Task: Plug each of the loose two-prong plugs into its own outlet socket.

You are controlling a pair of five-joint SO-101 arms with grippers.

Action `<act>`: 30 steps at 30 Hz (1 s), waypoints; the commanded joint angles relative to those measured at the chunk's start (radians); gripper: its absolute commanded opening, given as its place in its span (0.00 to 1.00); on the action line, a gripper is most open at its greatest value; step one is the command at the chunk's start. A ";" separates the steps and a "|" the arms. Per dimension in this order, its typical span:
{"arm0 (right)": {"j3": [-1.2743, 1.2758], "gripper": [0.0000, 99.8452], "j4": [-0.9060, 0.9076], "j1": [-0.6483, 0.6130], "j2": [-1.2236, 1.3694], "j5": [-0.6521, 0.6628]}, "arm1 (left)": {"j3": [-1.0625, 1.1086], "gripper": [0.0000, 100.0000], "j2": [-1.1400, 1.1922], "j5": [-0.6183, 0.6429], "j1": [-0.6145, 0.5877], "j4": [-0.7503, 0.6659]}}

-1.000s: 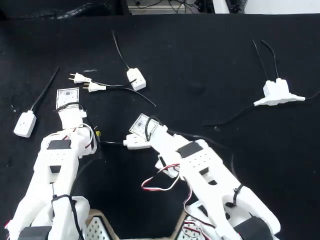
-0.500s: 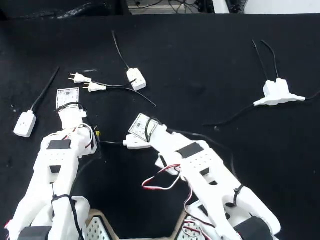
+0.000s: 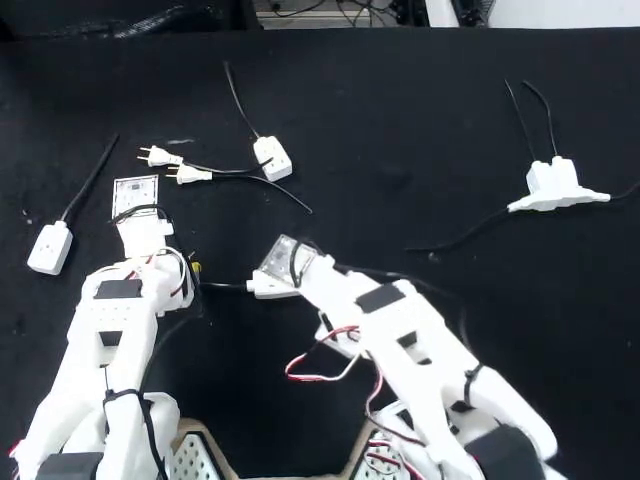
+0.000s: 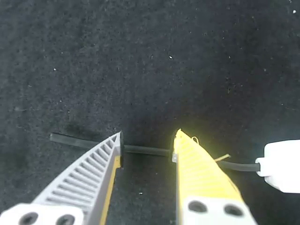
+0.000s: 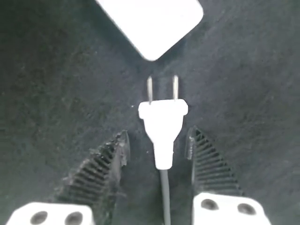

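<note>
A white two-prong plug (image 5: 162, 125) lies on the black table between the fingers of my right gripper (image 5: 157, 137), which is open and not touching it. Its prongs point at a white outlet socket (image 5: 151, 21) a short gap ahead. From above, this socket (image 3: 264, 288) sits just in front of the right gripper (image 3: 281, 279). My left gripper (image 4: 147, 139) is open and straddles the socket's black cable (image 4: 84, 141), with a white end (image 4: 281, 166) to one side. In the high view the left gripper (image 3: 192, 272) is left of the socket.
Two more loose plugs (image 3: 155, 156) (image 3: 190, 174) lie at the back left, near a socket (image 3: 272, 158). Another socket (image 3: 50, 247) rests at the far left. A joined plug and socket (image 3: 555, 186) sit at the right with trailing cables.
The right arm has barely moved. The left arm has kept still.
</note>
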 commanded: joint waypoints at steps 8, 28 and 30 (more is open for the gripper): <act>-0.130 0.05 0.018 0.031 0.136 0.000 | -0.012 0.19 -0.029 0.011 -0.007 -0.015; -0.338 0.01 0.258 -0.083 -0.306 -0.143 | -0.065 0.19 -0.031 0.011 -0.007 0.086; -0.300 0.01 0.175 -0.146 -0.306 -0.190 | -0.087 0.19 -0.031 0.028 -0.015 0.123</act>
